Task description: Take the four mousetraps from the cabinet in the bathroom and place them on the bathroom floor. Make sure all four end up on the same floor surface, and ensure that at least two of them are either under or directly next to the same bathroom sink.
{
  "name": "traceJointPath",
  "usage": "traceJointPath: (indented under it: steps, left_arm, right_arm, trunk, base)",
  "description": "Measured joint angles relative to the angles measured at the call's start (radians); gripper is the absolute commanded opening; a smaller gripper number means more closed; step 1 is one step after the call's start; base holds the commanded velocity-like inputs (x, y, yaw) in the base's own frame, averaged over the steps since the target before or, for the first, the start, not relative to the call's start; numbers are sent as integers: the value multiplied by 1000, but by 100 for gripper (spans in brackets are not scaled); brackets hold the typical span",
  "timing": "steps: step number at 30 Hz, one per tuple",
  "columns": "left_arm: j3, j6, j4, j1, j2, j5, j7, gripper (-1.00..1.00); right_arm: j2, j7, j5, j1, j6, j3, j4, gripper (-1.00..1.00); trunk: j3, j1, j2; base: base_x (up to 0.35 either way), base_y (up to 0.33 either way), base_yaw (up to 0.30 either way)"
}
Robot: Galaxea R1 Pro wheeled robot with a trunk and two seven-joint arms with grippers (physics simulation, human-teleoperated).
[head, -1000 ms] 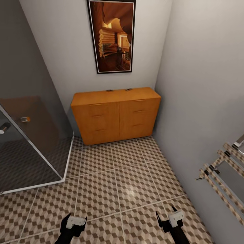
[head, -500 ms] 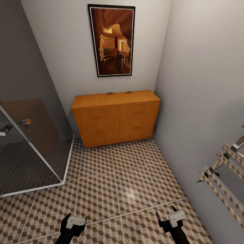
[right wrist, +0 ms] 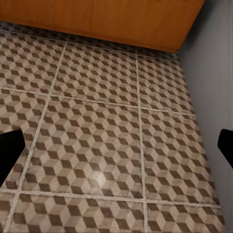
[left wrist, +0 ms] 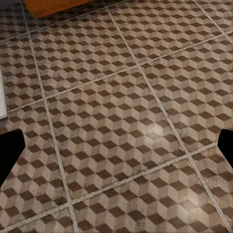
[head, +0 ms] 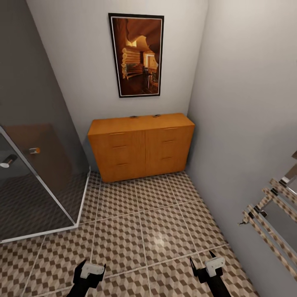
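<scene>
Your spread, empty left gripper (head: 89, 275) and right gripper (head: 209, 268) sit well short of the low orange-brown wooden cabinet (head: 141, 146); two tiny dark mousetraps (head: 133, 117) lie along its top's back edge.

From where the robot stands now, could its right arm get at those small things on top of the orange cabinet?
Probably not yet. The right gripper hangs low over the bathroom floor, with several tiles between it and the cabinet. Nothing blocks the way; it is just far.
</scene>
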Motion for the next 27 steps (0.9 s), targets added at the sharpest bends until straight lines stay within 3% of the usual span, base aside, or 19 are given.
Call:
traceJointPath:
  steps: [27]
  left_arm:
    - [0,0,0,0,0,0,0,100]
  right_arm:
    - [0,0,0,0,0,0,0,100]
  trunk:
    - [43,0,0]
  base:
    - [0,0,0]
